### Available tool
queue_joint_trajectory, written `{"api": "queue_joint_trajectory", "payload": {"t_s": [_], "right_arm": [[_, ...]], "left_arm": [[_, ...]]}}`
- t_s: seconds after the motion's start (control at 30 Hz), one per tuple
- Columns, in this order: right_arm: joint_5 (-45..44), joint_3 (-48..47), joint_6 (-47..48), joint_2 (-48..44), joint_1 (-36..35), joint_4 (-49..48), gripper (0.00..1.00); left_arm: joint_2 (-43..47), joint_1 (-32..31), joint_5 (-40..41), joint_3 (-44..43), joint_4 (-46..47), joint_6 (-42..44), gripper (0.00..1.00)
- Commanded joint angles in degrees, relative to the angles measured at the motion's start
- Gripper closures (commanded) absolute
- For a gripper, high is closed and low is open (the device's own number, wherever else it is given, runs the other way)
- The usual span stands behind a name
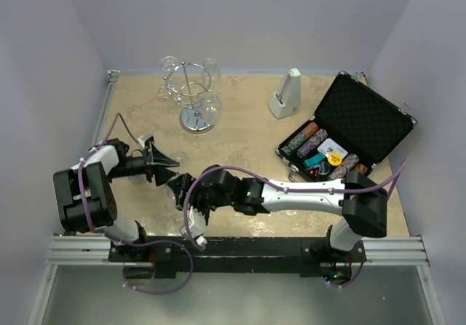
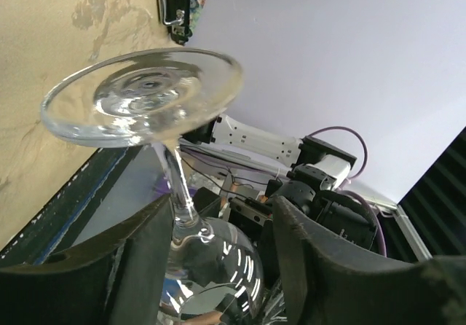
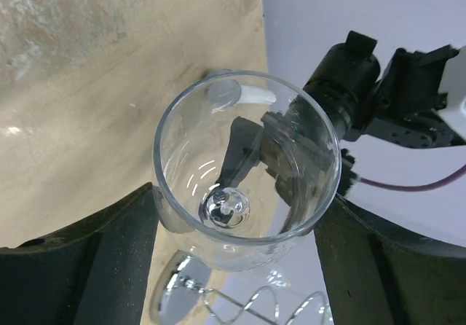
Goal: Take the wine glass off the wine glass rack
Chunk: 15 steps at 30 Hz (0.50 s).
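The wine glass (image 3: 244, 172), between the black fingers of the right claw (image 3: 237, 198), is clear and colourless with white glints. The surface (image 3: 87, 84) under that claw is beige, mottled with paler and browner patches. Beyond both claws, the wine glass rack (image 1: 195, 99) is bright chrome. Far right of them, the case (image 1: 364, 114) is black with diamond-quilted lining and holds multicoloured chips (image 1: 320, 146). The walls (image 1: 255, 19) are pale lavender.

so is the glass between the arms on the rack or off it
Off. The wine glass sits between the right fingers near the front edge; the wine glass rack stands at the back.
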<state>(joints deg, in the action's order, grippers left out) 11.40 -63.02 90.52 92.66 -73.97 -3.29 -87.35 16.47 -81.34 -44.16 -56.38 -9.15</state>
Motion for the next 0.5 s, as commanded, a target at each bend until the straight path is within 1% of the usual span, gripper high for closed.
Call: {"api": "queue_joint_trajectory", "payload": {"t_s": [0.0, 0.13, 0.2, 0.27, 0.3, 0.37, 0.47], "right_arm": [[-1.64, -2.28, -9.98, -4.50, -0.47, -1.37, 0.38], [-2.69, -1.67, -19.22, -8.63, -0.03, 1.53, 0.40], [-3.05, -0.70, -24.14, -10.82, 0.41, 2.84, 0.41], [-4.01, 0.18, -28.89, -12.93, 1.11, 3.20, 0.41], [-3.75, 0.44, -31.61, -14.16, 1.90, 4.85, 0.41], [-3.23, 0.45, -37.31, -16.27, 4.35, 6.18, 0.41], [-1.30, -1.04, -44.44, -18.65, 11.03, 10.66, 0.42]], "left_arm": [[1.57, 0.23, -1.99, -2.15, 0.40, -0.09, 0.35], [2.27, 0.23, 0.91, -2.86, 0.13, 0.62, 0.29], [2.45, 0.32, 1.45, -2.77, 0.57, 0.18, 0.29], [2.62, 0.32, 1.80, -3.03, 0.31, 1.58, 0.29], [2.62, 0.32, 2.84, -3.56, 0.04, 2.11, 0.28], [2.80, 0.41, 4.78, -4.44, -0.48, 2.90, 0.28], [3.06, 0.67, 7.59, -5.40, -0.14, 3.69, 0.27]]}}
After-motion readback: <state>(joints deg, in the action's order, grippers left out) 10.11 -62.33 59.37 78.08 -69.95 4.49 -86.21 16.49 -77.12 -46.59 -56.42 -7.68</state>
